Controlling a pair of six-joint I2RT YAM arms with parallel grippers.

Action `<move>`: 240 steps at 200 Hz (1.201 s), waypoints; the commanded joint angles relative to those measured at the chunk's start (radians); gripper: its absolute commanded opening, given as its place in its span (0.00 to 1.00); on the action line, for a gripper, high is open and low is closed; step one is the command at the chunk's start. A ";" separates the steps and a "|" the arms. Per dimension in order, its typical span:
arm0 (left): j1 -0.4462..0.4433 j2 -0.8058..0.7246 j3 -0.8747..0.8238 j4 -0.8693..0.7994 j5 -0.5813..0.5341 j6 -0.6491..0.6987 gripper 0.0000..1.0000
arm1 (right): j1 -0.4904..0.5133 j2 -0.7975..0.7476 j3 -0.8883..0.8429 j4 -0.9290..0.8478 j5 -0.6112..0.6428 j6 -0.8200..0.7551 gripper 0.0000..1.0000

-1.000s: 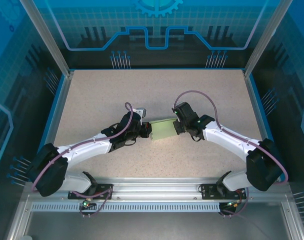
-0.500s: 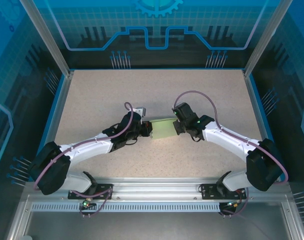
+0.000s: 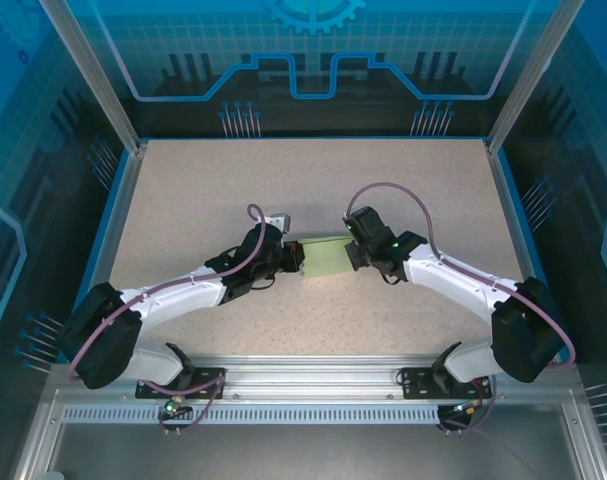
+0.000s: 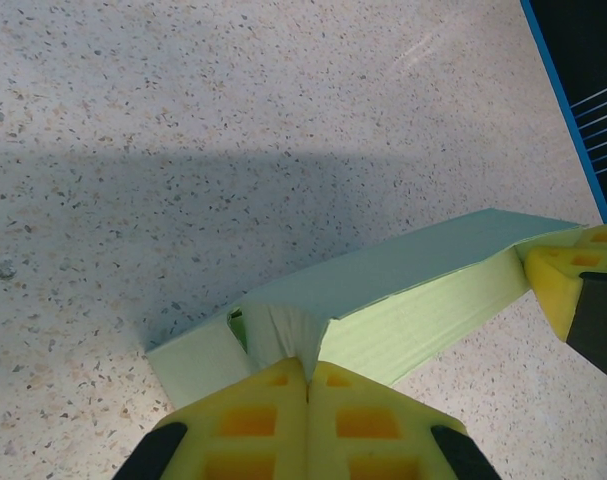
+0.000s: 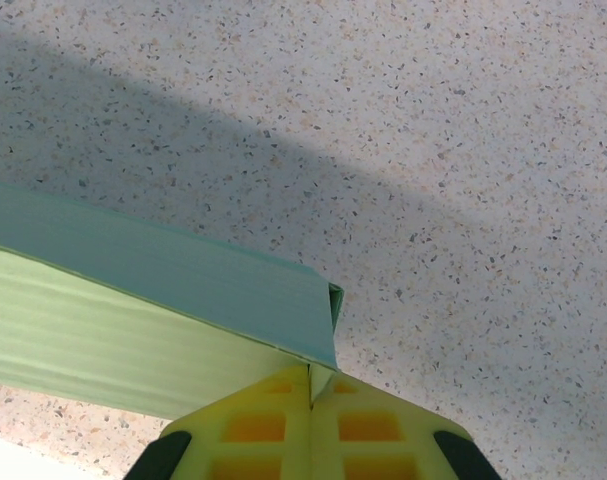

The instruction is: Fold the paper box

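The paper box [image 3: 325, 258], pale mint-green card folded into a flat rectangular shape, hangs between both arms just above the middle of the table. My left gripper [image 3: 295, 259] is shut on a crumpled flap at its left end; in the left wrist view the yellow pads [image 4: 273, 405] pinch that flap of the box [image 4: 423, 300]. My right gripper [image 3: 352, 252] is shut on the box's right end. The right wrist view has the box [image 5: 153, 300] running off to the left, its corner flap caught between the pads [image 5: 363, 425].
The speckled beige table [image 3: 203, 190] lies open all round the box. Blue-edged walls [image 3: 111, 215] and aluminium posts bound it on three sides. The arm bases and a metal rail [image 3: 313, 385] run along the near edge.
Both arms have held the box almost still; the grips are unchanged.
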 commanded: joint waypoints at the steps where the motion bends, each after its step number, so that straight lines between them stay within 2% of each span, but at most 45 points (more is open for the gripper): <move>1: -0.026 0.015 0.009 0.124 0.058 -0.022 0.02 | 0.052 0.008 -0.021 0.018 -0.110 0.005 0.01; 105: -0.024 0.045 0.015 0.157 0.064 -0.043 0.02 | 0.054 0.008 -0.028 0.020 -0.106 0.002 0.01; 188: -0.025 -0.043 -0.043 -0.021 -0.061 0.103 0.04 | 0.037 -0.010 -0.030 0.001 -0.085 -0.009 0.01; 240: -0.024 -0.044 -0.048 -0.041 -0.054 0.142 0.13 | 0.035 -0.005 -0.031 0.005 -0.089 -0.004 0.01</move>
